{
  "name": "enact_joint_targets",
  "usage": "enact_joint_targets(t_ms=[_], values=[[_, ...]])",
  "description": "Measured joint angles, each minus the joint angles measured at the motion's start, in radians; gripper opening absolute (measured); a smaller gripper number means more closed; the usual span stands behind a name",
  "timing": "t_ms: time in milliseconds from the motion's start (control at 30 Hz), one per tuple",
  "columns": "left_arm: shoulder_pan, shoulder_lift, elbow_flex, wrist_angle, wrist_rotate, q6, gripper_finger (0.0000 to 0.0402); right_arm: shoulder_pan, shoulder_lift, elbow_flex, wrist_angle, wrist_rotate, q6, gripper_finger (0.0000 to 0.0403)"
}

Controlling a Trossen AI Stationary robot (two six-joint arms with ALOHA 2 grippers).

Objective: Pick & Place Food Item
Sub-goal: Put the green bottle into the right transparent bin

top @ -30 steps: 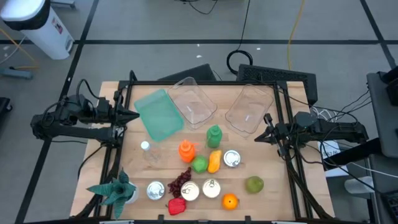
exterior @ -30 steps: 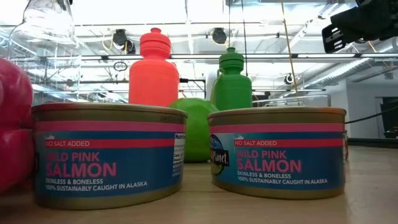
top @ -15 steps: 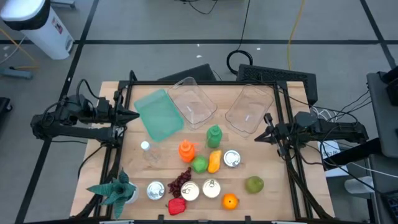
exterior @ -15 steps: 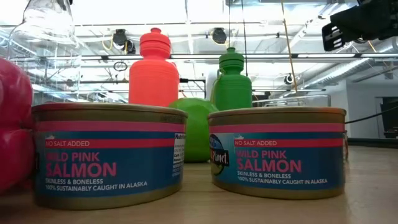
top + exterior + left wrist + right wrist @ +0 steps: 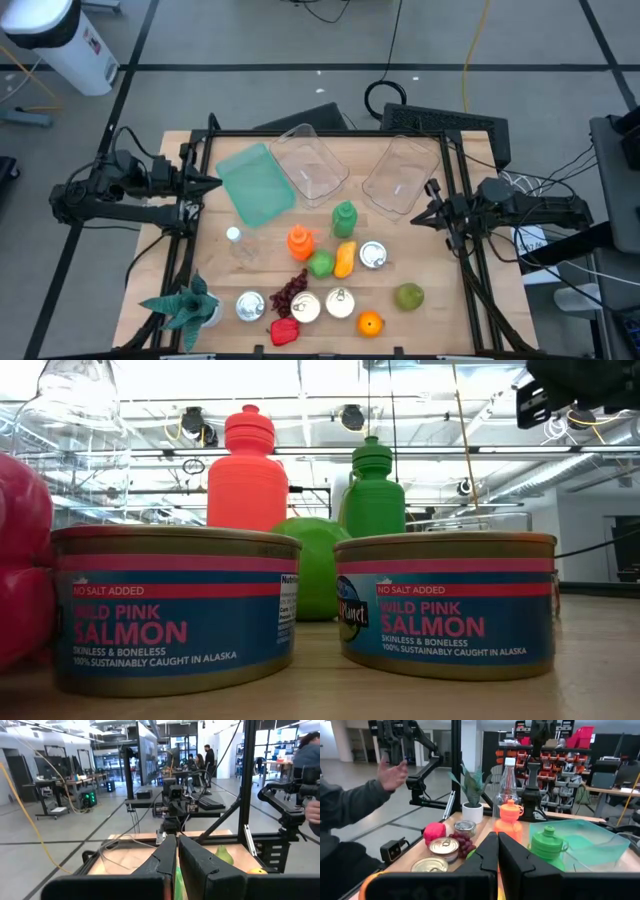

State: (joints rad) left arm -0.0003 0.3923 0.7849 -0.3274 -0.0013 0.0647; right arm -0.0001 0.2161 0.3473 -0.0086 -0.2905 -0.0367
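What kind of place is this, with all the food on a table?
Probably a robotics lab or workshop: a wooden table flanked by two robot arms, workbenches on an open concrete floor, and shelves of parts bins.

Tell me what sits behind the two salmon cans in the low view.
Behind the salmon cans stand an orange bottle, a green bottle and a green round fruit between them. The cans cover the lower parts of both bottles, so their bases cannot be seen.
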Motion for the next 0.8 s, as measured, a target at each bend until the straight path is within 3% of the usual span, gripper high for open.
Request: enact_joint_targets(t_ms=[167,300,433,567,800], values=[[0.000,0.000,0.000,0.000,0.000,-0.001,0.0031,0.000,0.027,0.000,0.000,0.000,-0.010,0.0004],[0.000,0.000,0.000,0.018,0.004,-0.112,0.0031,0.000,0.063,0.000,0.006,0.000,0.004,0.0004],[0.000,-0.007,-0.015,-0.051,0.009,-0.118,0.0031,0.000,0.092,0.000,0.067,0.000,0.068,0.0004],[-0.001,-0.084,-0.141,-0.012,0.023,-0.130,0.0031,0.000,0.112,0.000,0.147,0.003,0.119,0.0004],[0.000,-0.278,-0.393,0.096,-0.045,-0.152,0.0031,0.000,0.117,-0.006,0.164,0.032,0.114,0.0003]])
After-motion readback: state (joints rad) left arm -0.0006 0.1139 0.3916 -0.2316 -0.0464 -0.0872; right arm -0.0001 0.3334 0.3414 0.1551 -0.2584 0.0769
